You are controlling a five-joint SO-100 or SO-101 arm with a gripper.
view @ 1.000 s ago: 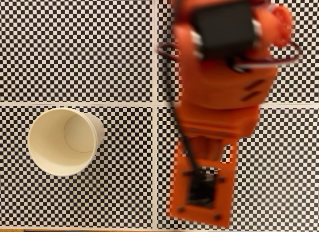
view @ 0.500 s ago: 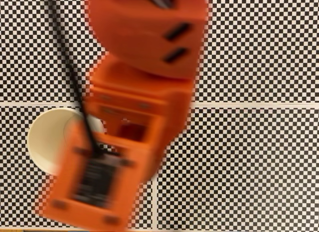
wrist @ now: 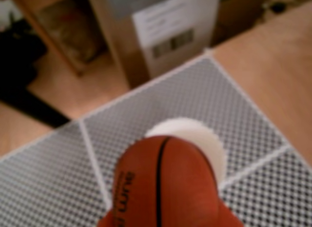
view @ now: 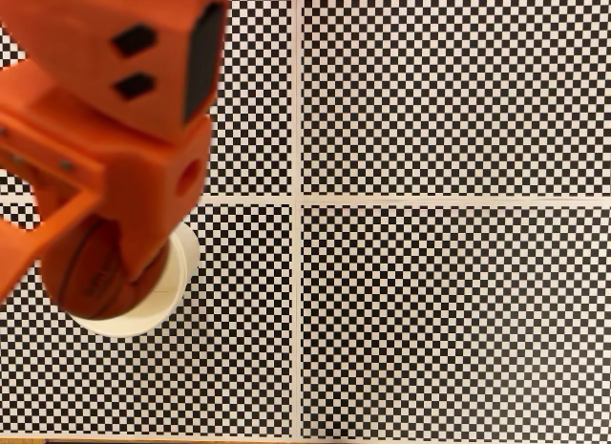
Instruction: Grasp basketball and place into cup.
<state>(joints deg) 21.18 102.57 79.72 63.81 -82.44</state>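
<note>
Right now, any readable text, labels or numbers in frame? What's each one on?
Small orange-red basketball with black seams: dark lettering down its side, too blurred to read.
Same lettering in the fixed view: too small to read.
White label on the grey cardboard box: barcode and printed lines, too blurred to read.
Nothing else carries text.

Checkered mat [view: 449, 320] on wood floor [wrist: 273, 56], cardboard box [wrist: 156, 31] behind

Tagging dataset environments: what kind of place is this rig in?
Probably a home or office room, not a lab: checkerboard mat on a wooden tabletop, a labelled cardboard box and wooden shelving behind.
</note>
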